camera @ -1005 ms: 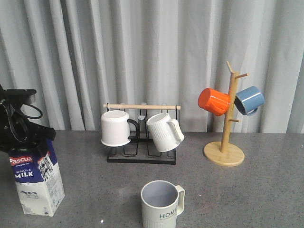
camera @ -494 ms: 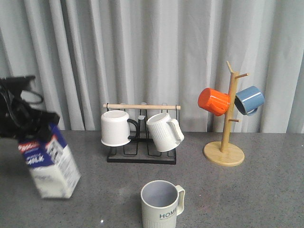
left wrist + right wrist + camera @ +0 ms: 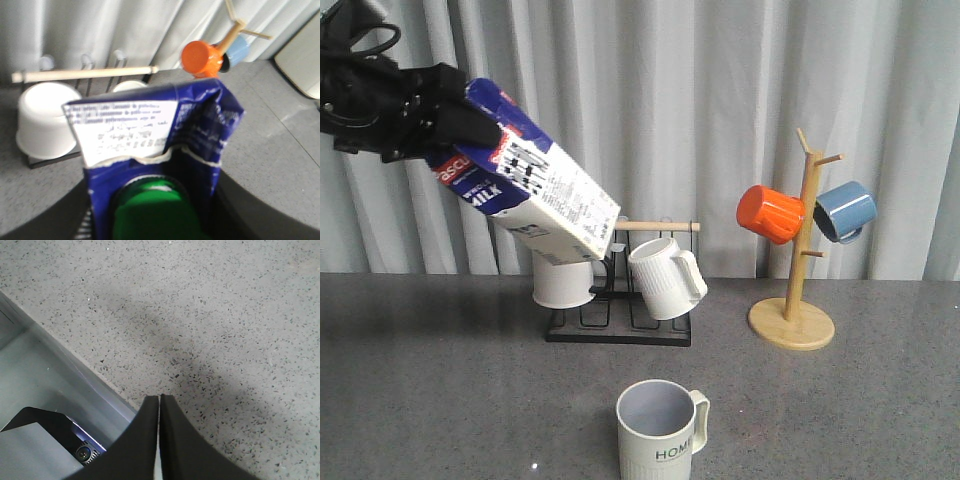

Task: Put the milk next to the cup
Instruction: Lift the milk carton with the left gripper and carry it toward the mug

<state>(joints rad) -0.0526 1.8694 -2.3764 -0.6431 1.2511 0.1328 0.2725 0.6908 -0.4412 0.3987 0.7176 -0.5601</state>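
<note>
Hanging high over the grey table (image 3: pixel 420 350) in the front view, the left gripper (image 3: pixel 440 115) was clamped on the cap end of the milk (image 3: pixel 535 185), which hung tilted steeply, its base pointing down and away from the gripper toward the black mug rack (image 3: pixel 620 325). The lift looked done; the carry across, the righting of the carton and the setting down beside the cup (image 3: pixel 660 430) were all left. That cup stood well below and ahead of the gripper, apart from everything, with bare table on both its sides, so room for the carton seemed ample. The carton's base hung close in front of the plain white mug (image 3: pixel 560 282) and the rack's wooden bar (image 3: pixel 660 226), the tightest spot; the wooden mug tree (image 3: pixel 798 290) stood well off. From the left wrist camera, the green cap (image 3: pixel 152 210) sat right at the fingers, with the carton reaching out toward the rack and an orange mug (image 3: pixel 200 57) beyond. From the right wrist camera, the right gripper (image 3: pixel 159 405) was closed on nothing, just inside the table's edge (image 3: pixel 75 357), away from the work.
</note>
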